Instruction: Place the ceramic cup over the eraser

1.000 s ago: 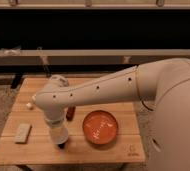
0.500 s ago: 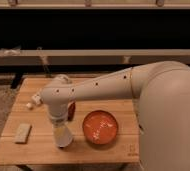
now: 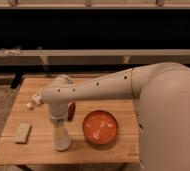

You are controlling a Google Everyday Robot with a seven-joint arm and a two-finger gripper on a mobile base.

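Note:
The ceramic cup (image 3: 61,138) is pale cream-white and stands low at the front left of the wooden table (image 3: 38,152). My gripper (image 3: 59,128) points straight down from the white arm and is shut on the cup's upper part. The cup's base is at or just above the tabletop. The black eraser is hidden from view; nothing black shows beside the cup.
A wide orange-red dish (image 3: 101,127) sits just right of the cup. A dark red oval piece (image 3: 71,110) lies behind the cup, next to the arm. A flat beige block (image 3: 22,132) lies at the left. Small white bits (image 3: 31,105) lie at the back left.
The gripper has moved down and slightly right with the cup. A small dark block that showed under the cup a second ago is now hidden.

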